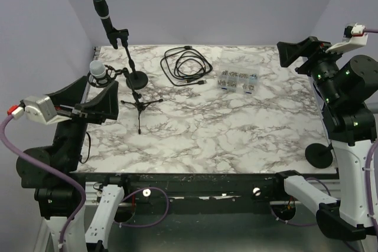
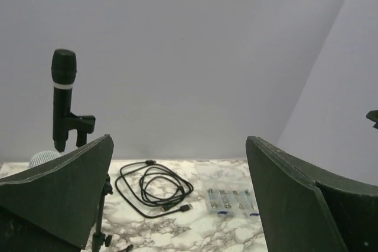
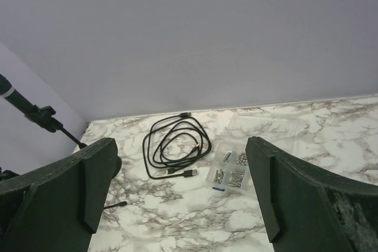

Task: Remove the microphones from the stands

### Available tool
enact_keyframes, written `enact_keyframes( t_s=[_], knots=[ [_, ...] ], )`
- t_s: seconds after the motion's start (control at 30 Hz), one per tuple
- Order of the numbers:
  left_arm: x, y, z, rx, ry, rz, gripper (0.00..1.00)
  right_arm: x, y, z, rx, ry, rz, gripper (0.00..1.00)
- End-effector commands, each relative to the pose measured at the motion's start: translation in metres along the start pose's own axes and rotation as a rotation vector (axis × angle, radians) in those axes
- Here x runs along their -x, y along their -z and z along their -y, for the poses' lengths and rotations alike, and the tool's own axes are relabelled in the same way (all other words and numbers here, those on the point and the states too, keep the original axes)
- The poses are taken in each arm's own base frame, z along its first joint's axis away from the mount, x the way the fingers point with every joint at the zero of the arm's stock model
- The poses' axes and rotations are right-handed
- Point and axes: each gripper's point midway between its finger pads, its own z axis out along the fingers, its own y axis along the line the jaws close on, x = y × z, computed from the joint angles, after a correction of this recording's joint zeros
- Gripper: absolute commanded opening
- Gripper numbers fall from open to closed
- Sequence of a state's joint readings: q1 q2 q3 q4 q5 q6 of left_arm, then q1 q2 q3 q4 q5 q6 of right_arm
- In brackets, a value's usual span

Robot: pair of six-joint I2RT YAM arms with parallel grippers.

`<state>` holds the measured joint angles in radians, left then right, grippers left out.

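Top external view shows the black microphone (image 1: pixel 101 11) still clipped in its stand (image 1: pixel 131 63) at far left, nothing removed yet, while left gripper (image 1: pixel 94 95) and right gripper (image 1: pixel 292 56) both gape wide, empty.

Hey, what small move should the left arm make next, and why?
Probably ease the left tool up and left toward the black microphone: the tool is open and empty, and the microphone sits clipped in its stand, untouched.
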<state>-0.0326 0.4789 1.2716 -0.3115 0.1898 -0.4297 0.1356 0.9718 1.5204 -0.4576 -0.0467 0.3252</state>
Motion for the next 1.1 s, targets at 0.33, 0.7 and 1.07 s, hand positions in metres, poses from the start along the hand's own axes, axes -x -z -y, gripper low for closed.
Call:
enact_keyframes(
  t_s=[0.33, 0.7, 1.07],
  knots=[
    [-0.095, -0.013, -0.016, -0.017, 0.119, -0.282, 0.99, -0.055, -0.017, -0.024, 0.187, -0.155, -0.093, 1.0],
    [-0.145, 0.0, -0.048, 0.127, 0.132, -0.426, 0.99, -0.117, -0.037, -0.067, 0.417, -0.291, -0.255, 1.0],
    [-0.134, 0.012, -0.066, 0.248, 0.113, -0.364, 0.99, -0.244, -0.071, -0.194, 0.623, -0.198, -0.407, 1.0]
  ],
)
